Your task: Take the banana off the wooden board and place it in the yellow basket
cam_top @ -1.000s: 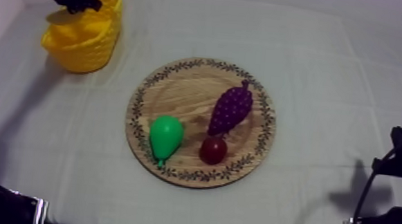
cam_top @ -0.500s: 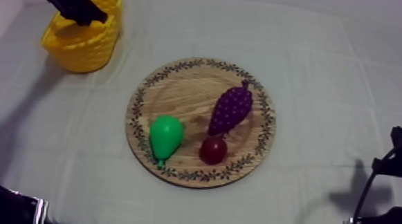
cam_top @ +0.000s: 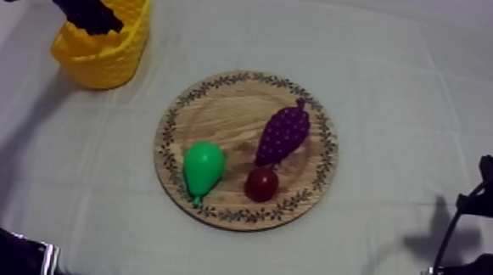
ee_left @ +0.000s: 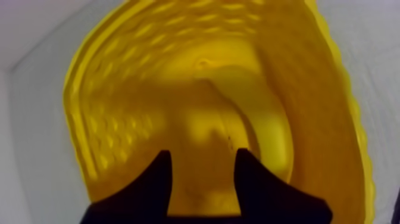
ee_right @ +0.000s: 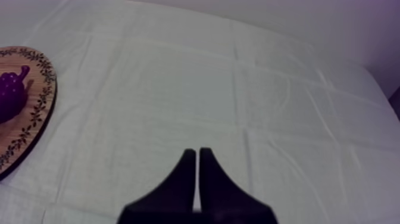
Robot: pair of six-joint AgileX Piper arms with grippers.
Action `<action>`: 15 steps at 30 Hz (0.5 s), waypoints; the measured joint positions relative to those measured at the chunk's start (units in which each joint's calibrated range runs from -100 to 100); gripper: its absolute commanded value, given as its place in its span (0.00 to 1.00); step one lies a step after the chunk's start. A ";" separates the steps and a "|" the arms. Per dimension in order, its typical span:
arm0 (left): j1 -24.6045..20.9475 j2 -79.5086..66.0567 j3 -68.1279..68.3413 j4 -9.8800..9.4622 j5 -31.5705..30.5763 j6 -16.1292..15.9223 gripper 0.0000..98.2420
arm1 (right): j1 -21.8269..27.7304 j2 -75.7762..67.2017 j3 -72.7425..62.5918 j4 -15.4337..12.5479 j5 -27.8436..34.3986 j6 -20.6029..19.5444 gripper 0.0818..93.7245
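Banana (ee_left: 262, 113) lies in the yellow basket (ee_left: 113, 89) below the left gripper (ee_left: 202, 154), jaws apart and empty, while the right gripper (ee_right: 197, 152) rests closed.

basket (cam_top: 107, 63) behind-left of board (cam_top: 218, 115), pear (cam_top: 203, 168), grapes (cam_top: 282, 135) on it

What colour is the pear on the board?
The pear is green; top view shows it best.

Yellow basket (cam_top: 103, 58); brown board (cam_top: 226, 112) w/ dark leafy rim; green pear (cam_top: 203, 168); purple, dotted grapes (cam_top: 282, 135); small red fruit (cam_top: 261, 184); grey-white cloth (cam_top: 405, 119).
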 measured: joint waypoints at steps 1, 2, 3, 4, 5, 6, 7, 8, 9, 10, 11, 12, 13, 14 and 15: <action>0.00 -0.65 0.23 0.18 -0.20 0.07 0.35 | 0.00 0.00 0.00 0.00 0.00 0.00 0.00; 0.00 -1.43 0.60 0.47 -0.40 0.20 0.34 | 0.00 0.00 0.00 0.00 0.00 0.00 0.00; 0.05 -2.34 1.13 0.71 -0.53 0.30 0.32 | 0.00 0.00 0.00 0.00 0.00 0.00 0.00; 0.08 -3.14 1.67 1.01 -0.91 0.35 0.29 | 0.00 0.00 0.00 0.00 0.00 0.00 0.00; 0.28 -4.33 2.50 1.25 -1.44 0.62 0.27 | 0.00 0.00 0.00 0.00 0.00 0.00 0.00; 0.49 -5.61 3.54 1.54 -1.86 0.93 0.25 | 0.00 0.00 0.00 0.00 0.00 0.00 0.00; 0.73 -6.70 4.74 1.77 -2.15 1.17 0.23 | 0.00 0.00 0.00 0.00 0.00 0.00 0.00; 1.05 -8.20 6.15 2.27 -2.83 1.36 0.21 | 0.00 0.00 0.00 0.00 0.00 0.00 0.00; 1.30 -9.84 7.74 2.84 -3.41 1.39 0.20 | 0.00 0.00 0.00 0.00 0.00 0.00 0.00; 1.45 -11.20 9.12 3.32 -4.00 1.27 0.18 | 0.00 0.00 0.00 0.00 0.00 0.00 0.00; 1.57 -13.45 10.96 3.97 -4.79 1.24 0.17 | 0.00 0.00 0.00 0.00 0.00 0.00 0.00; 1.57 -15.47 13.00 4.68 -5.74 1.16 0.16 | 0.00 0.00 0.00 0.00 0.00 0.00 0.00; 1.54 -17.13 14.69 5.39 -6.47 1.09 0.15 | 0.00 0.00 0.00 0.00 0.00 0.00 0.00; 1.50 -19.27 16.89 6.21 -7.33 0.85 0.14 | 0.00 0.00 0.00 0.00 0.00 0.00 0.00; 1.47 -21.56 19.19 7.08 -8.31 0.48 0.13 | 0.00 0.00 0.00 0.00 0.00 0.00 0.00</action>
